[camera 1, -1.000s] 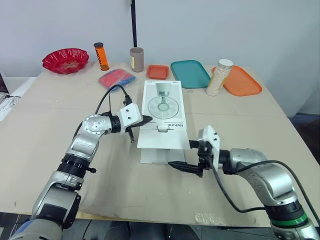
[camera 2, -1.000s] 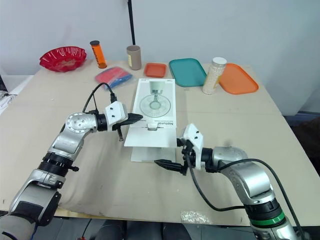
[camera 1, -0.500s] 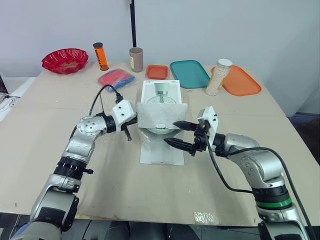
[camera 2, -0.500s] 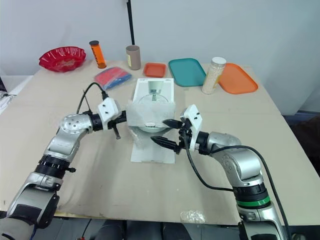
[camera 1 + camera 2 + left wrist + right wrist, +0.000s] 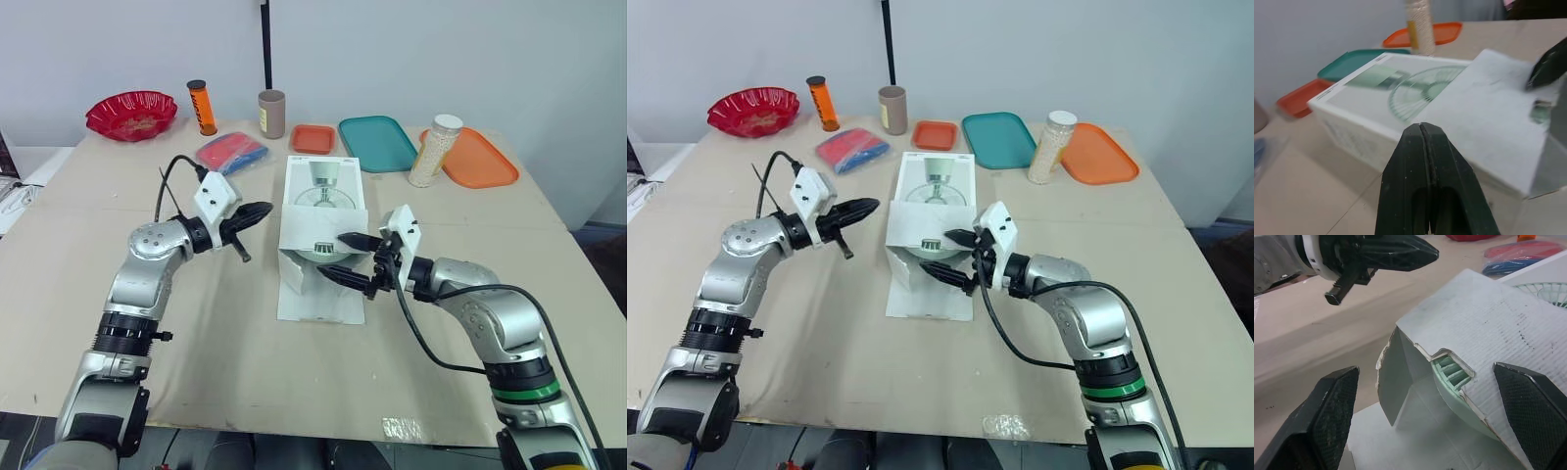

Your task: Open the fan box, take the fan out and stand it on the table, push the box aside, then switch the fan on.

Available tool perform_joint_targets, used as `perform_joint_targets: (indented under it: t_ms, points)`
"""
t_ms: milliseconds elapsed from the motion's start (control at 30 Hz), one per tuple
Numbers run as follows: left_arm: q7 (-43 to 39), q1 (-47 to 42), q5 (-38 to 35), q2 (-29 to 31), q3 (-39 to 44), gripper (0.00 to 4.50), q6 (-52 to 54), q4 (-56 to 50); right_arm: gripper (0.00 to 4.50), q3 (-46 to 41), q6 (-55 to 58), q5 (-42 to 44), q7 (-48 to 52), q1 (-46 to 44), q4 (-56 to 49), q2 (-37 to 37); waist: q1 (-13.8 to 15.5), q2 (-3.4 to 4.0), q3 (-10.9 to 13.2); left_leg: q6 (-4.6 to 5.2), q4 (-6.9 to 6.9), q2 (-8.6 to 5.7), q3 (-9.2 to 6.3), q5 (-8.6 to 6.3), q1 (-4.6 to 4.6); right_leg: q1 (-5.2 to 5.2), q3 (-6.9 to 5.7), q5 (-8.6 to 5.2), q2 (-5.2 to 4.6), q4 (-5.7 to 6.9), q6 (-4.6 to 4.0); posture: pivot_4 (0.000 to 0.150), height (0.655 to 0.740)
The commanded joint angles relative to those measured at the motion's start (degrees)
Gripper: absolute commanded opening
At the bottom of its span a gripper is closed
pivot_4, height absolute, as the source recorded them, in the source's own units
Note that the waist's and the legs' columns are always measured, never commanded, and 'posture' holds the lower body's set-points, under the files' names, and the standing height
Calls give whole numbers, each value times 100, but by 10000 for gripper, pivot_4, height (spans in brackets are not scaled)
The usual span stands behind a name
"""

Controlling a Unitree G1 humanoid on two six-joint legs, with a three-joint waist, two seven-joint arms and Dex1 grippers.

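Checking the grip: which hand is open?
The right hand, spread wide at the open end of the fan box; the left hand is shut, beside the box.

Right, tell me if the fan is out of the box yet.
No, the green fan sits inside the box, visible through its torn end.

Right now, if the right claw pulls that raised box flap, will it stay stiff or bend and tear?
Probably it bends: the flap is thin corrugated card, standing half-lifted. It may tear further, since its edge looks ragged. The fan box lies loose on the table and could slide when the open right claw pulls.
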Motion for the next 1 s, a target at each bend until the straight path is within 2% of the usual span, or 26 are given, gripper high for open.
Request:
perform_joint_targets:
  t_ms: [33,233,500,600,633,667,767,867,1000]
  points:
    - [-197,63,9,17,-221,682,58,-226,45000,2,-48,-35,-43,-41,-73,14,0,0,0,0,0,0,0,0,0,0,0,0,0,0,0,1500,7389]
    - [-206,-12,604,75,-753,682,-48,267,45000,-21,19,5,-93,-29,-201,23,0,0,-1,0,0,-1,-1,0,0,0,0,0,0,0,0,1500,7389]
    - [-262,-49,736,106,-844,682,-140,436,45000,-11,591,33,-361,-364,-585,-64,-1,2,-2,0,1,-2,-1,0,6,5,0,1,0,2,-2,1500,7389]
    - [-251,-14,764,143,-829,0,-210,473,34801,84,993,-62,-619,-643,-710,-83,-1,2,-2,0,0,-2,-1,0,7,5,0,1,0,3,-2,1500,7389]
    - [-254,-3,764,152,-827,0,-224,476,33481,123,1078,-58,-644,-692,-774,-91,-2,2,-2,0,0,-2,-1,0,7,4,0,1,0,3,-2,1500,7389]
    - [-254,8,762,157,-823,0,-228,475,27528,223,1126,-80,-612,-716,-883,-143,-1,2,-2,0,0,-2,-1,0,7,4,1,1,0,3,-2,1500,7389]
    - [-240,36,766,168,-820,0,-247,469,15649,757,1054,-419,-449,-653,-1221,-493,-2,2,-2,1,-1,-2,-1,0,7,4,0,0,0,2,-1,1500,7389]
    - [-211,48,771,164,-815,0,-261,468,659,1181,1017,-713,-311,-417,-1362,-900,3,0,-3,1,0,-3,-1,0,6,4,0,-1,0,0,2,1500,7389]
    - [-185,67,787,159,-820,0,-307,489,203,1215,1140,-866,-389,-353,-1317,-1041,-4,0,-3,1,1,-3,-1,0,7,4,1,-6,0,2,11,1500,7389]
